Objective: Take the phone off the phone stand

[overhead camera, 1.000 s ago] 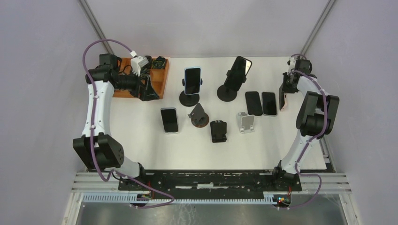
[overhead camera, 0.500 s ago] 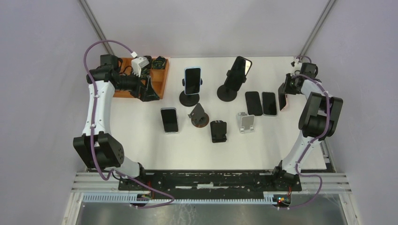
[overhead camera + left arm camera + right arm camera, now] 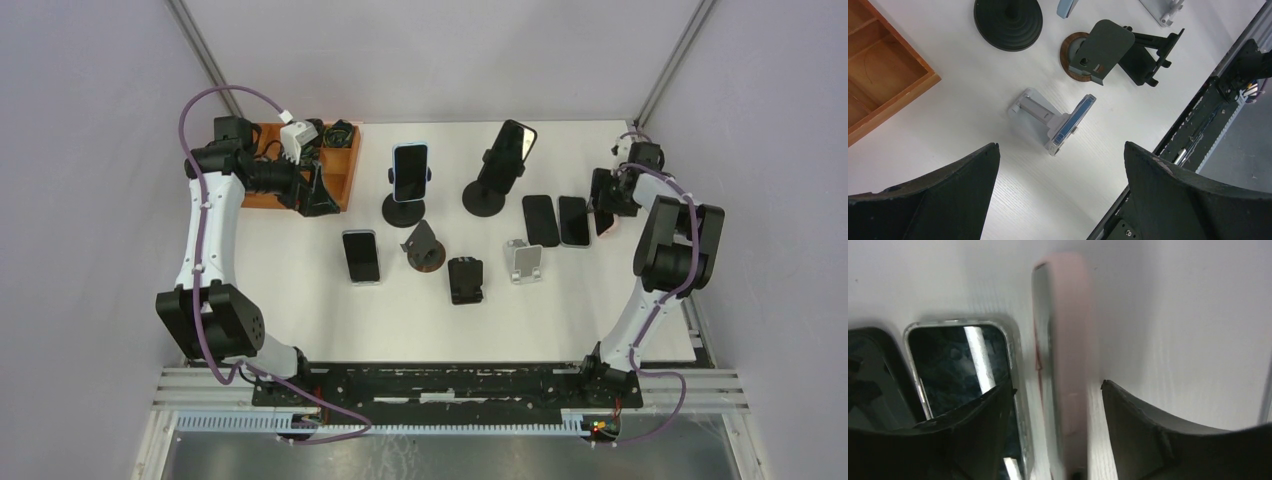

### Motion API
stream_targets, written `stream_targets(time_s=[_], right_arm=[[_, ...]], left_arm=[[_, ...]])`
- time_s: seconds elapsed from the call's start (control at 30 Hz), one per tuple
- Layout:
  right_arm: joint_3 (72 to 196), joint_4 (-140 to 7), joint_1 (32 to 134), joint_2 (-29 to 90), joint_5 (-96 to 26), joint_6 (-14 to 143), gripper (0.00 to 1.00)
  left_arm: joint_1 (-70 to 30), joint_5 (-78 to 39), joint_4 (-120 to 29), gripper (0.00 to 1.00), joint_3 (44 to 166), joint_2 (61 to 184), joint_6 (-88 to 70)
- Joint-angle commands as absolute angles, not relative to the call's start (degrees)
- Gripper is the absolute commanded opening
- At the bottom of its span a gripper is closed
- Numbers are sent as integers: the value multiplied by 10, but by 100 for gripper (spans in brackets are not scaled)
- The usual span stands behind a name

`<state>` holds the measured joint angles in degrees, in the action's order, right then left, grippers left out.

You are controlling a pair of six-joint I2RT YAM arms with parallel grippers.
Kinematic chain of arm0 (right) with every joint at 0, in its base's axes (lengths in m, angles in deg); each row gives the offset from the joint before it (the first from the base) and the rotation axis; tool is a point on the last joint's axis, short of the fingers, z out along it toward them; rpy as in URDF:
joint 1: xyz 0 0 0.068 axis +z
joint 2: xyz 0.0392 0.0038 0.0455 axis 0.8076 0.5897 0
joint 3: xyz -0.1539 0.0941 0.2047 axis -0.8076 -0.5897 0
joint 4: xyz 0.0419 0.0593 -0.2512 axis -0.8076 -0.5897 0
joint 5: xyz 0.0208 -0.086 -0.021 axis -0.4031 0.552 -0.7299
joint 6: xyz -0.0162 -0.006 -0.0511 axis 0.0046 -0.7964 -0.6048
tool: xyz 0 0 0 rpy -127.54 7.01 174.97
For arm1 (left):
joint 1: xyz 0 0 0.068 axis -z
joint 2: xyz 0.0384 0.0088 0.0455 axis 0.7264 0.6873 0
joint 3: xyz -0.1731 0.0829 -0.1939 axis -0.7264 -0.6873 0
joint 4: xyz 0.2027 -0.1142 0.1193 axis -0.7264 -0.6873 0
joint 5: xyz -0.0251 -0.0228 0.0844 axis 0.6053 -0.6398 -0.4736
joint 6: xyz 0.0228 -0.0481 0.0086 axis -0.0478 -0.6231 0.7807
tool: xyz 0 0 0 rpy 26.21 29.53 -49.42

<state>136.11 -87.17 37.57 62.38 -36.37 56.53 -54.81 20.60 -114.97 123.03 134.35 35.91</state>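
Table [image 3: 300, 320]: 6 phones [image 3: 410, 170]; L gripper [image 3: 1060, 145] wide, R gripper [image 3: 1055, 384] astride pink phone [image 3: 1068, 340], grip unclear.

A wooden tray [image 3: 345, 175] with compartments stands on the white table [image 3: 400, 320], just beside the left gripper [image 3: 318, 198]. A black cable coil [image 3: 341, 130] lies in its far corner compartment, beyond the gripper's tips.

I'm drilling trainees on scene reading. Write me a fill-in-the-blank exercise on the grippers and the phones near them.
The phone standing on edge between the fingers of the right gripper has a ___ case.
Beside it, ___ dark-screened phones lie flat on the table.
The jaws of the left gripper stand ___.
Missing words: pink; two; open.
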Motion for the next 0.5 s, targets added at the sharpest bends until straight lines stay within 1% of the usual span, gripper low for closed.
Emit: stream_targets(time_s=[0.0, 0.1, 0.13, 0.17, 0.33, 0.43, 0.47], right_arm=[[1357, -929, 379, 632, -304, 563, 76], [1360, -929, 380, 635, -306, 562, 76], [1360, -929, 379, 636, -301, 563, 81], [1362, -931, 379, 637, -295, 563, 82], [1372, -922, 380, 618, -281, 564, 84], [1385, -930, 378, 618, -248, 559, 85], [1387, -933, 379, 619, -237, 558, 94]], left_arm=[[-549, 216, -1139, 100, 1230, 1332, 379], [-549, 216, -1139, 100, 1229, 1330, 377], [-549, 216, -1138, 100, 1229, 1330, 377], [-549, 215, -1139, 100, 1229, 1329, 377], [-549, 214, -1139, 100, 1227, 1328, 376], [-549, 217, -1139, 100, 1230, 1330, 372], [-549, 218, -1138, 100, 1229, 1330, 373]])
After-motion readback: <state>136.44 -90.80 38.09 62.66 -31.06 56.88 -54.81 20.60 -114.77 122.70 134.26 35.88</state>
